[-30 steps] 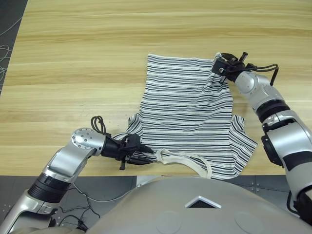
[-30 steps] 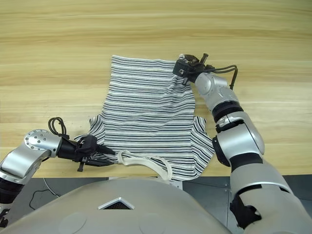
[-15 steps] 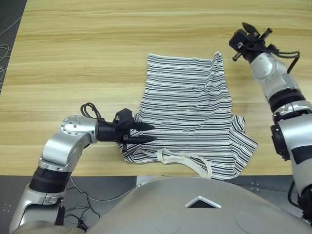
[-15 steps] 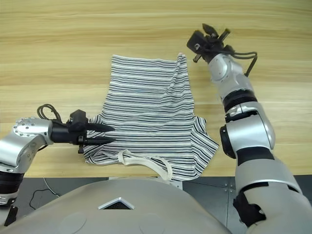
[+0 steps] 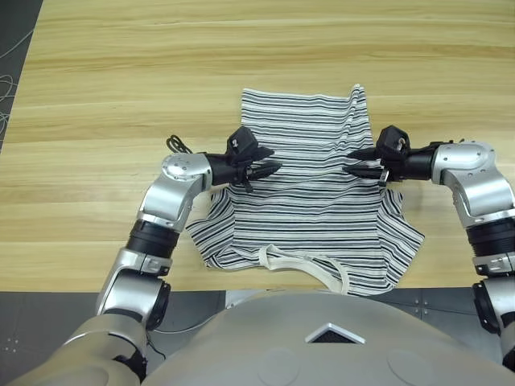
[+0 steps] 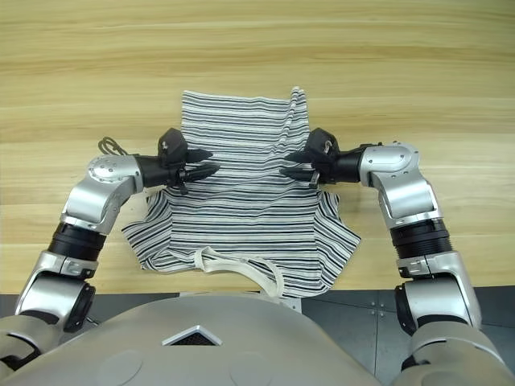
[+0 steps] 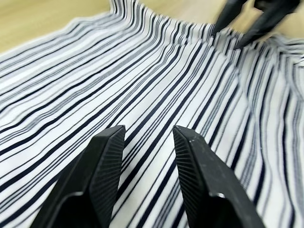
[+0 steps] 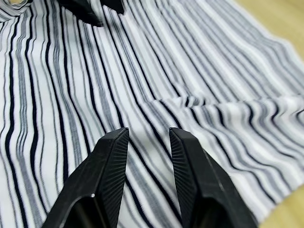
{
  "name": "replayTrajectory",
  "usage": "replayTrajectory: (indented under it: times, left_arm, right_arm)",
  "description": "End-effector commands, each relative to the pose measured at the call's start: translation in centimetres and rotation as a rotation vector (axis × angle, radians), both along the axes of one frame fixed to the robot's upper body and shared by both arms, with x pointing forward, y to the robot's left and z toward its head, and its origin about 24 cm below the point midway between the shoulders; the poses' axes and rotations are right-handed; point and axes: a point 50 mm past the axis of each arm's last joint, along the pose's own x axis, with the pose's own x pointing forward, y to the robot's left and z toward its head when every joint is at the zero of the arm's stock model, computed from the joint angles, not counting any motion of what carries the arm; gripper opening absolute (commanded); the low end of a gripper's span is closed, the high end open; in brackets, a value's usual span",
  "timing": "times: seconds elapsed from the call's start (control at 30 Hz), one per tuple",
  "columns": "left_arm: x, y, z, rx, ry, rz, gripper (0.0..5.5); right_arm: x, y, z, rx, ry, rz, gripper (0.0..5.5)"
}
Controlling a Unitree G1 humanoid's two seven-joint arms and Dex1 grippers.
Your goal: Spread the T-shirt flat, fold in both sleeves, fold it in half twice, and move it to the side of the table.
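Observation:
A black-and-white striped T-shirt (image 5: 310,193) lies on the wooden table (image 5: 121,96), collar (image 5: 306,265) toward me and hem at the far end. Its right side is rumpled into a ridge (image 5: 358,112). My left gripper (image 5: 269,169) hovers open over the shirt's left edge at mid-body. My right gripper (image 5: 354,166) hovers open over the right edge, facing the left one. Each wrist view shows striped cloth (image 7: 156,95) under open fingers (image 8: 111,156) with nothing between them.
Bare wood stretches to the left and to the far side of the shirt. The table's near edge (image 5: 48,291) runs just below the collar, with dark floor and cables (image 5: 12,80) beyond the left side.
Both arms swung inward: the left gripper moved from the near-left sleeve to the shirt's left mid-edge, and the right came down from beyond the far right corner. The shirt lies unchanged.

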Motion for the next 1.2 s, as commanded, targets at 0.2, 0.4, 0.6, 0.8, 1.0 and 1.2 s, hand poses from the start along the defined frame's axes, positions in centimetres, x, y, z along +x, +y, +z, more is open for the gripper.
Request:
replayTrajectory:
  times: [0.2,0.4,0.6,0.8,1.0,1.2]
  left_arm:
    - [0.3,2.1,-4.7,0.303,0.049,-0.044,1.86]
    - [3.1,2.2,-4.2,0.337,-0.047,0.063,1.86]
    - [6.5,1.6,-2.1,0.313,-0.183,0.199,1.86]
    - [7.0,0.8,-1.5,0.264,-0.199,0.178,1.86]
    - [7.0,0.4,-1.6,0.262,-0.197,0.16,1.86]
    - [7.0,0.4,-1.7,0.274,-0.196,0.151,1.86]
  right_arm:
    - [0.8,0.1,-3.4,-0.288,-0.105,-0.036,1.56]
    - [3.5,1.5,-4.6,-0.309,-0.187,-0.151,1.56]
    - [5.6,1.8,-3.6,-0.249,-0.263,-0.233,1.56]
    - [6.8,2.8,1.5,-0.018,-0.356,-0.194,1.56]
    - [7.4,3.5,7.5,0.122,-0.465,-0.143,1.56]
    - [3.8,8.3,4.2,0.167,-0.322,0.018,1.56]
